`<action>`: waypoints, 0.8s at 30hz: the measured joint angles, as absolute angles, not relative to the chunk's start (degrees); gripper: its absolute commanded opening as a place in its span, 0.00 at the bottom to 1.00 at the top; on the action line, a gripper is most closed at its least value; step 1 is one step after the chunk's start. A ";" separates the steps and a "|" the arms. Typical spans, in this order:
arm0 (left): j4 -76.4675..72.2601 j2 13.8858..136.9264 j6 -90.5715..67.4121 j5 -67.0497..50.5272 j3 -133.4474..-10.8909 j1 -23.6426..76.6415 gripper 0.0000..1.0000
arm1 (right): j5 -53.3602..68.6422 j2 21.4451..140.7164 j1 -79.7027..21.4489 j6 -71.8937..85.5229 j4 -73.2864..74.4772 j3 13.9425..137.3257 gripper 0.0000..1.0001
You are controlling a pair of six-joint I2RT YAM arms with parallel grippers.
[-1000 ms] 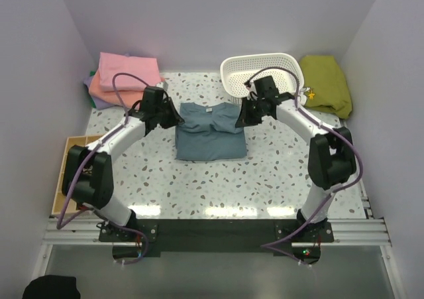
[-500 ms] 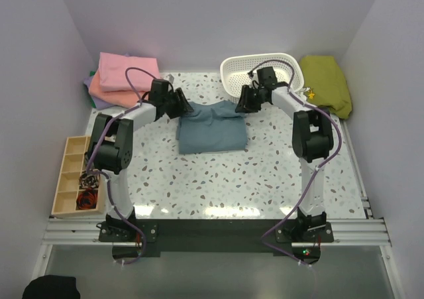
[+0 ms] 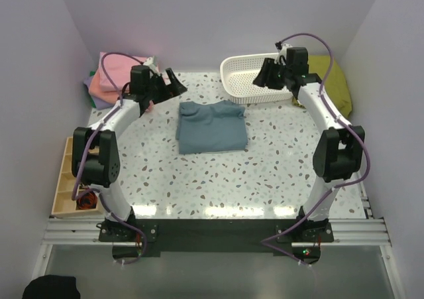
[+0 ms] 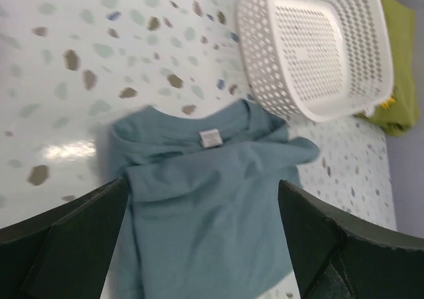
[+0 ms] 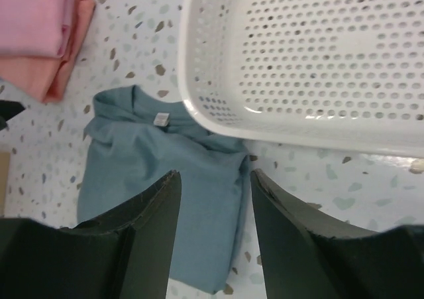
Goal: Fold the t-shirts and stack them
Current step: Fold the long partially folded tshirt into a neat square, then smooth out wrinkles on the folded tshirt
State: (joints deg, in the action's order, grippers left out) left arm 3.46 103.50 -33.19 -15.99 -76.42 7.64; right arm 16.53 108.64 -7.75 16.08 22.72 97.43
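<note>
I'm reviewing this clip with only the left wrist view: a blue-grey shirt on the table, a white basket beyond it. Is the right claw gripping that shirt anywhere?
Observer: No. The right claw hangs open and empty by the white basket, clear of the blue-grey shirt.
Operator: Any stack started?
Observer: Yes, a folded pink shirt lies on a salmon-orange shirt at the far left corner.
Operator: Anything else on that side?
Observer: A wooden compartment tray sits along the left edge, nearer the arm bases.
</note>
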 measured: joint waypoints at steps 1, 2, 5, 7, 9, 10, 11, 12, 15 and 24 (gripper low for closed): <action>3.01 103.42 -33.23 -18.81 -76.42 8.10 1.00 | 17.98 107.37 -8.10 16.60 22.02 96.16 0.49; 2.72 103.48 -33.32 -21.58 -76.42 8.75 1.00 | 19.20 106.52 -8.73 17.04 21.54 94.87 0.49; 1.89 104.42 -33.78 -28.40 -76.31 10.98 1.00 | 21.58 106.19 -11.73 17.87 21.10 90.96 0.48; -0.01 105.36 -34.50 -32.60 -75.48 12.95 1.00 | 22.41 106.67 -14.06 18.17 21.37 88.09 0.47; -1.30 106.17 -35.18 -35.35 -74.61 14.44 1.00 | 22.76 107.39 -16.10 18.41 21.82 86.24 0.47; -2.13 106.72 -35.51 -36.51 -74.06 15.09 1.00 | 22.92 107.90 -17.23 18.52 21.85 85.52 0.47; -2.76 107.35 -35.86 -37.50 -73.63 15.59 1.00 | 23.16 108.47 -18.02 18.59 21.82 85.10 0.47; -3.31 108.05 -36.12 -38.24 -73.25 15.90 1.00 | 23.29 108.92 -18.48 18.61 21.78 84.95 0.47; -4.29 110.24 -36.67 -39.05 -72.79 16.14 1.00 | 23.33 111.18 -18.79 18.61 21.12 84.97 0.47; -7.31 114.41 -34.00 -32.86 -72.75 16.14 1.00 | 21.54 120.44 -17.93 18.33 18.94 88.75 0.47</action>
State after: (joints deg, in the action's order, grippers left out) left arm -7.31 114.41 -34.00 -32.86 -72.75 16.14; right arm 21.54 120.44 -17.93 18.33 18.94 88.75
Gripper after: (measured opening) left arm 0.997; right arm 0.470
